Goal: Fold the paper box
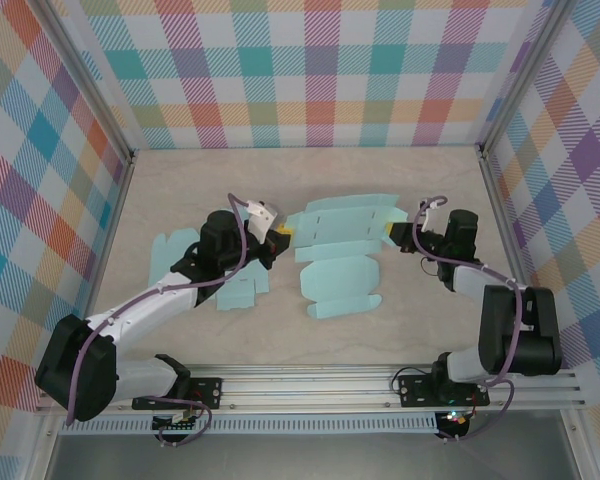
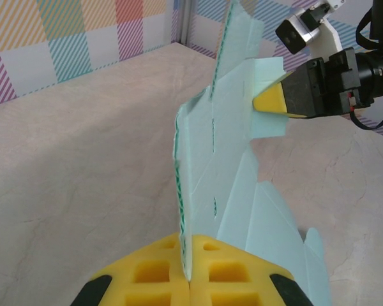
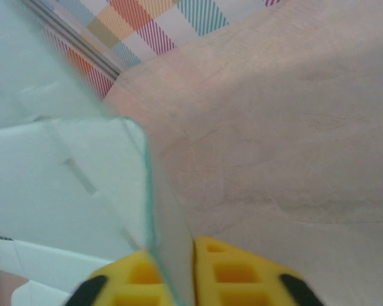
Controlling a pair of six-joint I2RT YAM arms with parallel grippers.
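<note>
Light-blue paper box (image 1: 342, 228) is held up over mid-table by both grippers. The left gripper (image 1: 280, 236) is clamped on its left edge and the right gripper (image 1: 394, 236) pinches its right flap, while the lower flaps hang down toward the bases. Another blue sheet (image 1: 170, 255) lies partly under the left arm, and open beige table (image 1: 310, 170) runs behind the box to the plaid walls (image 1: 310, 70).

the box (image 1: 345, 225) is pale aqua, with dark green dashed lines along its creases. under the box, the table (image 1: 310, 170) is beige with faint marbled veins. behind and beside the box, the walls (image 1: 320, 70) are white plaid crossed by orange, teal, purple, pink and yellow stripes. at the box's ends, the left gripper (image 1: 278, 236) and right gripper (image 1: 393, 236) have yellow fingers (image 2: 153, 274) and black bodies. the cables (image 1: 243, 240) are purple.
</note>
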